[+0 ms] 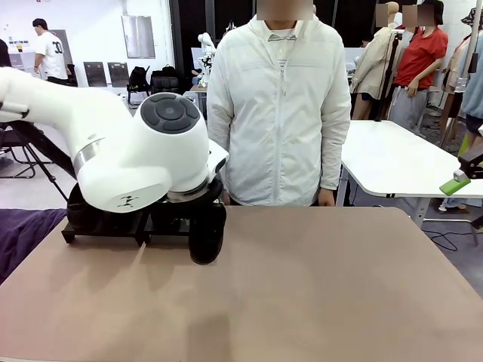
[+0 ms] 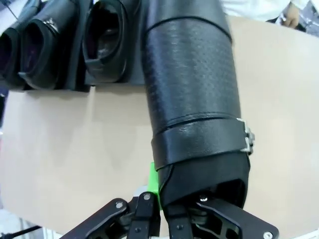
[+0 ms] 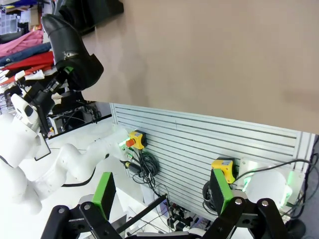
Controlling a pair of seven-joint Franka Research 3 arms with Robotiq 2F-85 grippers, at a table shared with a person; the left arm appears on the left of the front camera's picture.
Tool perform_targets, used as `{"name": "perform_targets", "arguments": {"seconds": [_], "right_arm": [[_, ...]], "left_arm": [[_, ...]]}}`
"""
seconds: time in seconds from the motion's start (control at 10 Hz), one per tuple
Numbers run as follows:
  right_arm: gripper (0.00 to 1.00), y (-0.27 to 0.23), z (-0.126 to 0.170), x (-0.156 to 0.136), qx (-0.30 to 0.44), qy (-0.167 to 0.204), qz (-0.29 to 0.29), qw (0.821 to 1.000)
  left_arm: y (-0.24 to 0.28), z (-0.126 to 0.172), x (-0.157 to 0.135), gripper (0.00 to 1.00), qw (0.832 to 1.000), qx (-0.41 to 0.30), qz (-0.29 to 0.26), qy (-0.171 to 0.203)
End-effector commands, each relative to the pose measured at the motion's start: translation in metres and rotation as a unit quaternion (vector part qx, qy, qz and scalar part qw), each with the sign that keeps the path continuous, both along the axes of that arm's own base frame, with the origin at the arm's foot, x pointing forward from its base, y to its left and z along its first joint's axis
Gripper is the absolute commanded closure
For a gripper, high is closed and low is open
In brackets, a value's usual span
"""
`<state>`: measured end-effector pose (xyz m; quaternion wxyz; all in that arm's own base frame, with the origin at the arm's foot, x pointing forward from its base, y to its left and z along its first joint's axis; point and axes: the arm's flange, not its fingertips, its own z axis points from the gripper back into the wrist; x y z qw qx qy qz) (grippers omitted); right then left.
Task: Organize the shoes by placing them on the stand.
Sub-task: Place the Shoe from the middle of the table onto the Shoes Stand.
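Observation:
My left gripper point(image 2: 164, 191) is shut on the heel collar of a black shoe point(image 2: 192, 84), one green pad outside it. In the front view that shoe point(image 1: 206, 235) hangs below my left arm point(image 1: 143, 158), right by the right end of the stand point(image 1: 98, 225). Three more shoes point(image 2: 104, 42) sit side by side on the stand point(image 2: 82, 79), openings facing the camera. The right wrist view shows the held shoe point(image 3: 65, 42) from afar, near the stand point(image 3: 97, 12). My right gripper point(image 3: 162, 194) is open and off the table; its green pad point(image 1: 455, 185) shows at the right edge.
A person in a white jacket point(image 1: 279, 113) stands at the far table edge, hands point(image 1: 326, 197) down by the sides. The tan tabletop point(image 1: 317, 286) stretches bare in front and to the right. A white table point(image 1: 400, 154) stands behind on the right.

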<state>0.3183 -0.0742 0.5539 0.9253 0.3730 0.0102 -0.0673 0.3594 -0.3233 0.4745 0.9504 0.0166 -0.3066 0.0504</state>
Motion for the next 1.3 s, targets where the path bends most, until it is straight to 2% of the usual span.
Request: {"name": "perform_targets", "arguments": {"seconds": [0.0, 0.2, 0.3, 0.4, 0.5, 0.6, 0.8, 0.9, 1.0, 1.2], "right_arm": [[0.00, -0.002, 0.002, 0.000, 0.003, -0.006, 0.007, 1.000], [0.00, -0.002, 0.002, 0.000, 0.003, -0.006, 0.007, 1.000], [0.00, -0.002, 0.002, 0.000, 0.003, -0.006, 0.007, 1.000], [0.00, -0.002, 0.002, 0.000, 0.003, -0.006, 0.007, 1.000], [0.00, -0.002, 0.002, 0.000, 0.003, -0.006, 0.007, 1.000], [0.00, -0.002, 0.002, 0.000, 0.003, -0.006, 0.007, 1.000], [0.00, -0.002, 0.002, 0.000, 0.003, -0.006, 0.007, 1.000], [0.00, -0.002, 0.002, 0.000, 0.003, -0.006, 0.007, 1.000], [0.00, -0.002, 0.002, 0.000, 0.003, -0.006, 0.007, 1.000], [0.00, -0.002, 0.002, 0.000, 0.003, -0.006, 0.007, 1.000]], "left_arm": [[-0.020, 0.007, 0.005, 1.00, 0.998, 0.030, -0.049, 0.012], [-0.020, 0.007, 0.005, 1.00, 0.998, 0.030, -0.049, 0.012], [-0.015, -0.005, -0.001, 1.00, 0.999, 0.021, -0.033, 0.010], [-0.002, 0.002, 0.021, 1.00, 0.999, 0.023, -0.015, -0.026], [0.006, 0.014, 0.050, 1.00, 0.998, 0.018, -0.059, -0.032], [0.017, 0.023, 0.079, 1.00, 0.992, 0.007, -0.124, -0.025], [0.048, 0.035, 0.132, 1.00, 0.995, -0.016, -0.098, -0.020], [0.062, 0.031, 0.159, 1.00, 0.996, -0.015, -0.086, -0.012], [0.072, 0.022, 0.177, 1.00, 0.996, -0.011, -0.089, -0.008], [0.076, 0.003, 0.193, 1.00, 0.994, -0.026, -0.103, -0.014]]}}
